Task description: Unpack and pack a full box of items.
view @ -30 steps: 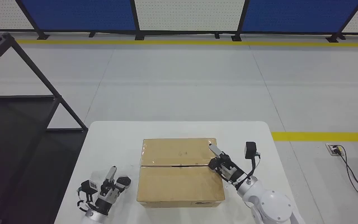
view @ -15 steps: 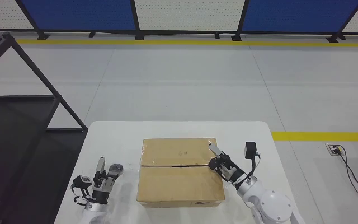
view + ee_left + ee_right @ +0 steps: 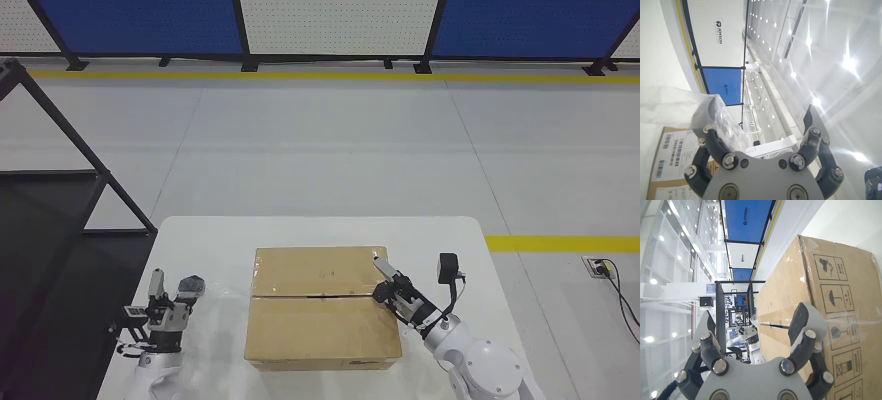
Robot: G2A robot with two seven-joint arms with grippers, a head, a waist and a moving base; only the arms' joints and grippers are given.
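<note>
At box (image 3: 320,325) right edge: right gripper (image 3: 383,278), apparently touching.

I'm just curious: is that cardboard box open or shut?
Shut: the box has both top flaps lying flat, meeting along a middle seam.

The left gripper (image 3: 173,285) sits by the table's (image 3: 300,232) left edge, near the front, with its jaws spread wide. The right gripper (image 3: 384,278) is nearer the right edge, jaws also apart, its arm angled inward.
</note>
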